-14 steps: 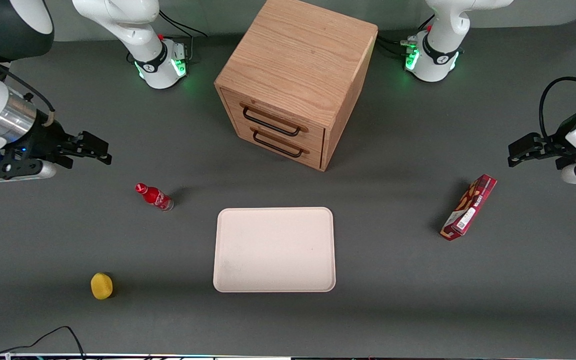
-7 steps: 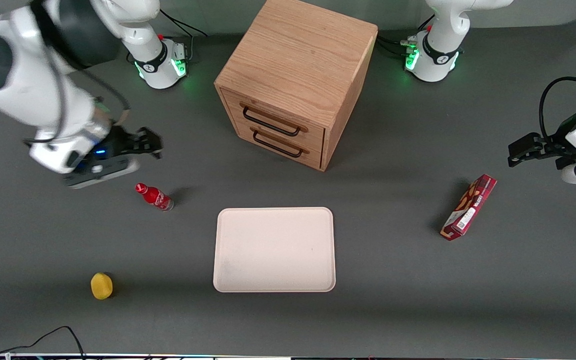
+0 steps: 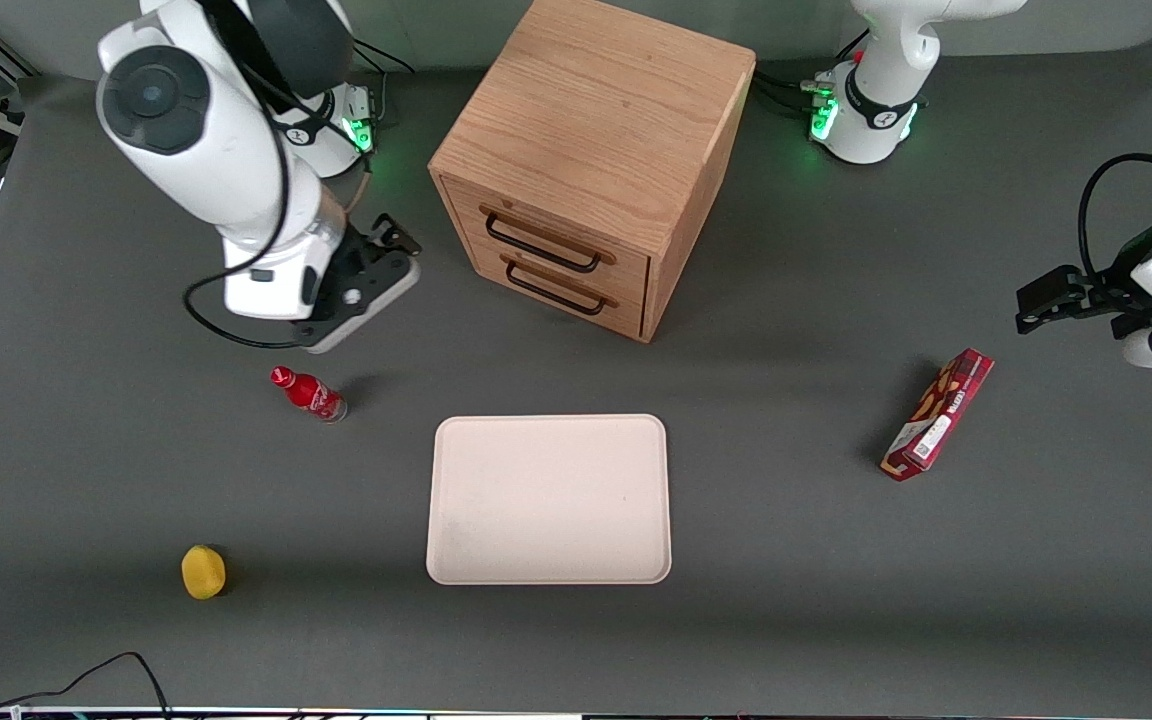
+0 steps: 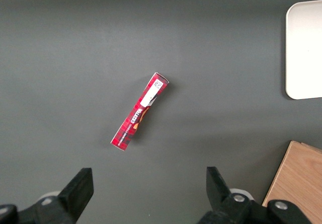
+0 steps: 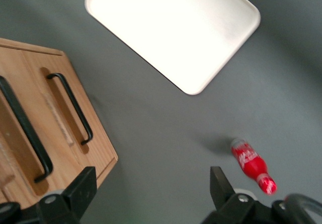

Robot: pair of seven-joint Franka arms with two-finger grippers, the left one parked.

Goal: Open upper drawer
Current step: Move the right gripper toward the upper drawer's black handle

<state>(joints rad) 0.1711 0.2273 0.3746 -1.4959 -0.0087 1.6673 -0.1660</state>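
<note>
Lemon (image 3: 203, 572): nearest the front camera, toward the working arm's end of the counter (image 3: 836, 620); loose, untouched.
Tray (image 3: 548, 499): flat mid-counter, in front of the cabinet, bare.
Snack box (image 3: 937, 414): toward the parked arm's end; left wrist view shows it lying alone.
Red bottle (image 3: 308, 393): standing upright, just nearer the camera than the gripper.
Gripper (image 3: 391, 245): above the counter beside the cabinet's front, apart from both handles. Fingers (image 5: 84, 188) spread wide with nothing between; I judge it is lining up for the handle.
Upper drawer (image 3: 548, 240): topmost of two in the oak cabinet (image 3: 596, 130), shut flush; black wire handle (image 3: 541, 250) free.
Views: front gives the whole layout; right wrist shows both handles close, tray and bottle, plus the finger gap hidden in front view.
</note>
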